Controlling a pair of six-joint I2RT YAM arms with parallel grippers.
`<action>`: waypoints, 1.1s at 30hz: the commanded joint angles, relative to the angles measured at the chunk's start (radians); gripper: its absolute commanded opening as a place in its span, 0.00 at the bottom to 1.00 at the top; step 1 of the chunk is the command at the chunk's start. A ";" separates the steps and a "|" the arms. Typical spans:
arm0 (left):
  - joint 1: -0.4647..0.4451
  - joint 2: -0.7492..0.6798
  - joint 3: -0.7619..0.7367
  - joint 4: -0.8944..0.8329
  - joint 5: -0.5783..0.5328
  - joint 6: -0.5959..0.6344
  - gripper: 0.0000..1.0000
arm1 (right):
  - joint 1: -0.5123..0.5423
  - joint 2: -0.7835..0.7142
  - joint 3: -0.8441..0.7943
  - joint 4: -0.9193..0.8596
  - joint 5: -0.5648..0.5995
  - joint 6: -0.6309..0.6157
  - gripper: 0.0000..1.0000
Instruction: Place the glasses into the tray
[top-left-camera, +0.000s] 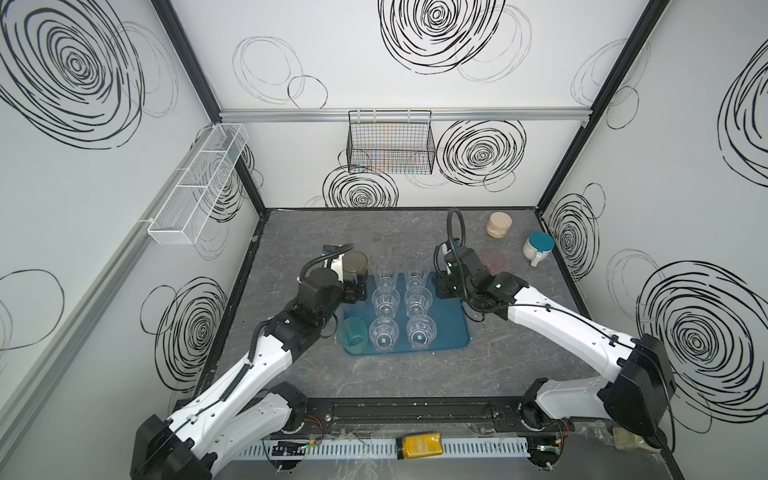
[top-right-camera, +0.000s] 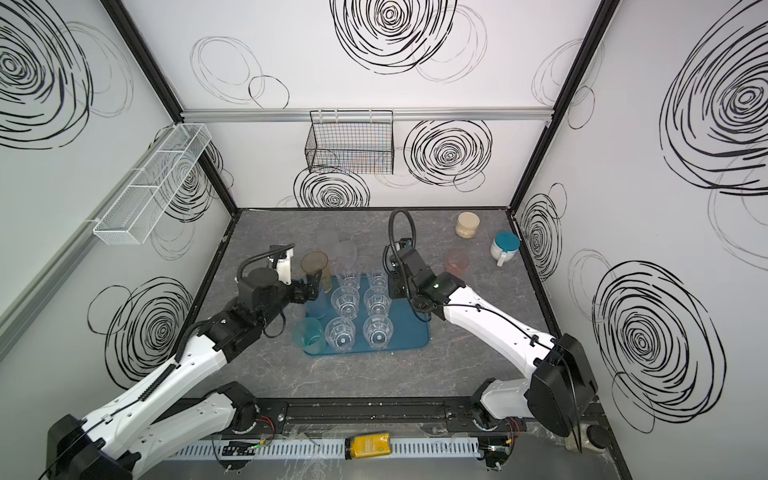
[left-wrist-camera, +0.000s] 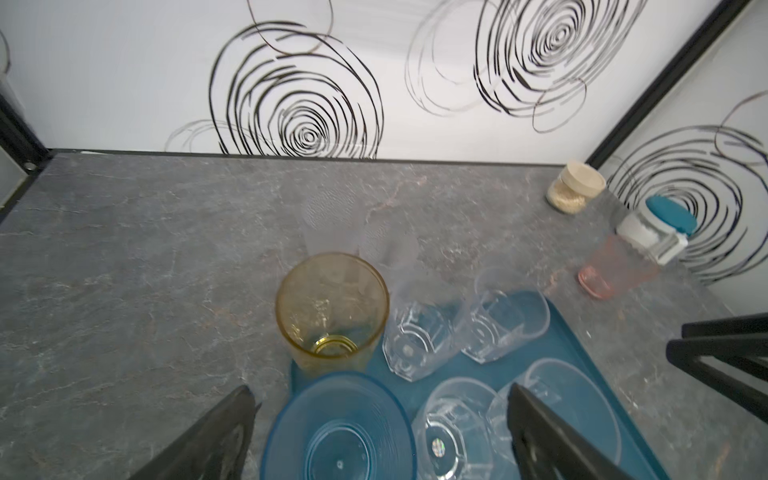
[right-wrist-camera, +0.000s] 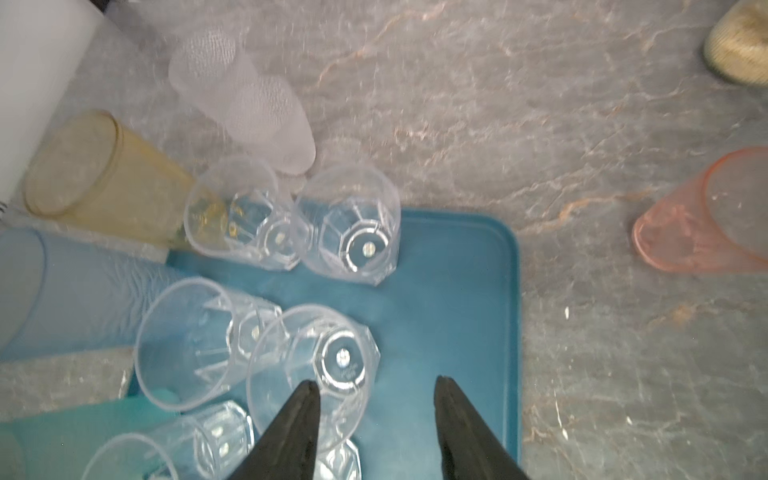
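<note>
The dark teal tray lies mid-table with several clear faceted glasses upright on it in two rows. A teal glass stands at its front left corner. A blue glass stands at its left edge, below the wide-apart fingers of my open left gripper. Behind it stand the amber glass and two frosted glasses. The pink glass is off the tray to the right. My right gripper is partly open above the tray.
A beige jar and a white cup with a teal lid stand at the back right. A black wire basket hangs on the back wall and a white mesh shelf on the left wall.
</note>
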 joint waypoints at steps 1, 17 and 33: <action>0.107 0.094 0.129 -0.013 0.110 0.057 0.98 | -0.045 0.055 0.082 0.085 -0.032 -0.031 0.50; 0.323 0.758 0.679 -0.178 0.387 0.135 0.92 | -0.131 0.168 0.097 0.065 -0.175 -0.057 0.51; 0.292 1.108 0.895 -0.233 0.298 0.194 0.76 | -0.155 0.287 0.164 0.001 -0.227 -0.055 0.51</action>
